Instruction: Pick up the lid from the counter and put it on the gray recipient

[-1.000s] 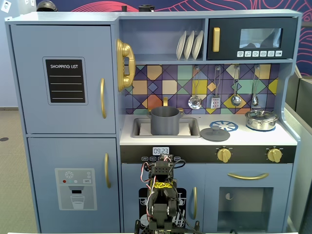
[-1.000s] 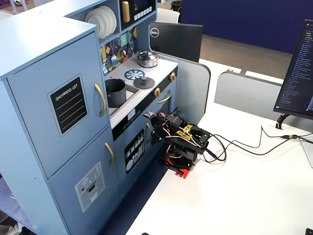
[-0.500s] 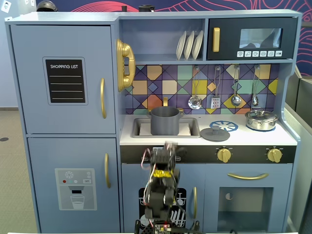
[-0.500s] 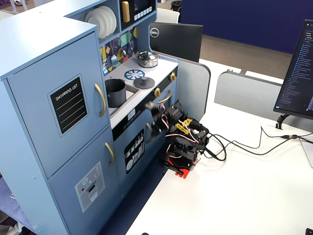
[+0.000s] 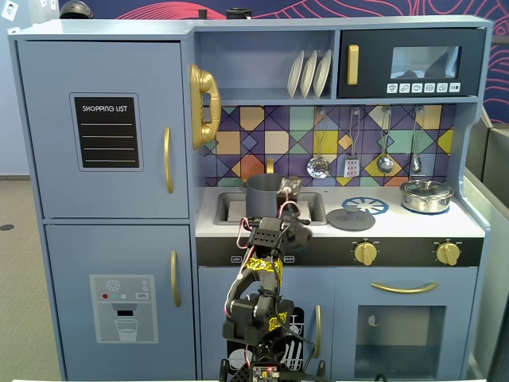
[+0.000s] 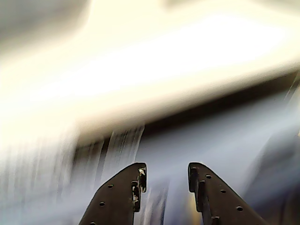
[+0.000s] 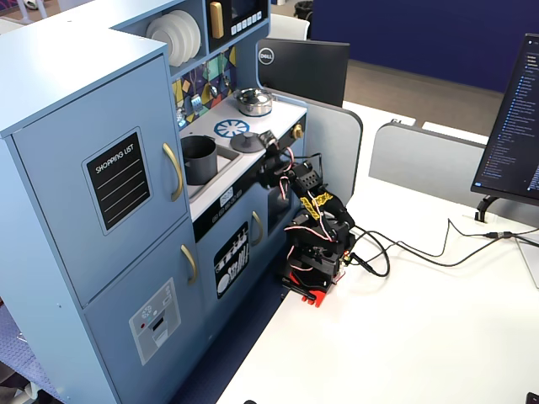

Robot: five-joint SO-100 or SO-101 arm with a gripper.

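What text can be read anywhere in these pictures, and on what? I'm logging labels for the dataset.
"SHOPPING LIST": on the chalkboard panel of the toy kitchen's upper left door, legible in both fixed views.
"DELL": on the back of the black monitor.
Microwave button icons, the ice dispenser panel and the lit screen: too small to read.
Wrist view: motion-blurred, no text.

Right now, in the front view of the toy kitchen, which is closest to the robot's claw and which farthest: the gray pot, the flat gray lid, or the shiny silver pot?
From the gripper, in the front fixed view:
1. The gray pot, just to its left in the sink.
2. The lid, lying on the counter to its right.
3. The silver pot, far right on the counter.
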